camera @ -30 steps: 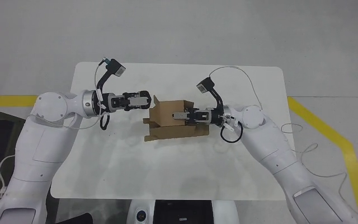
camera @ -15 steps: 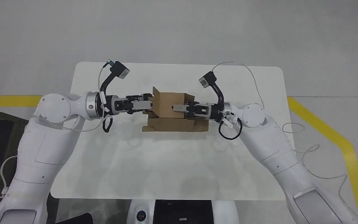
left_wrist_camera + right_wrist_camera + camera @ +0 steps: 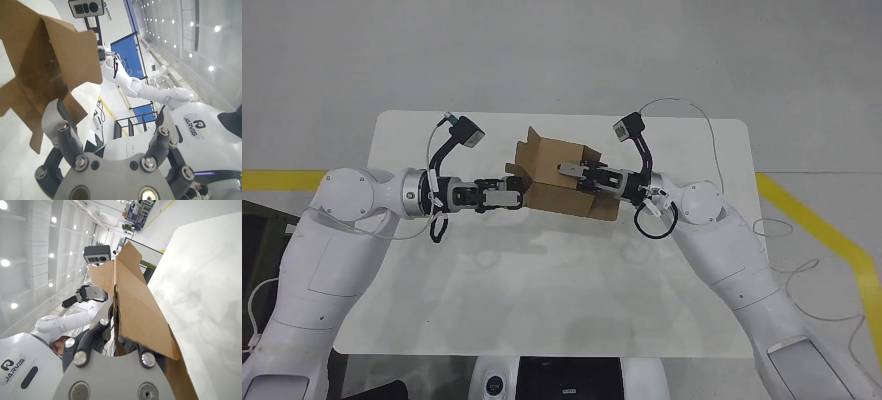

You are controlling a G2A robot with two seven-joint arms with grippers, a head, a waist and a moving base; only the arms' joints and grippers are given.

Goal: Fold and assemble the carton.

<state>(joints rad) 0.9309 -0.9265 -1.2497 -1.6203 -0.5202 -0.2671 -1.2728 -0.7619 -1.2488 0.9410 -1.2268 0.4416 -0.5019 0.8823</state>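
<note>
The brown carton point(image 3: 560, 183) is over the far middle of the white table point(image 3: 682, 300). It is tilted, and its end flaps splay open toward the left arm. We cannot tell whether its underside touches the table.

We see the right gripper point(image 3: 575, 171) at the carton's upper side, its fingers closed onto a cardboard wall. In the right wrist view the wall's raw edge runs down between them. One finger point(image 3: 103, 326) sits on one face and the other is hidden behind the panel.

The left gripper point(image 3: 111, 108) is just beside the open end, fingers spread wide and holding nothing. One of its fingers point(image 3: 63, 113) lies against a loose flap point(image 3: 75, 109); the other stands well apart from the cardboard.
</note>
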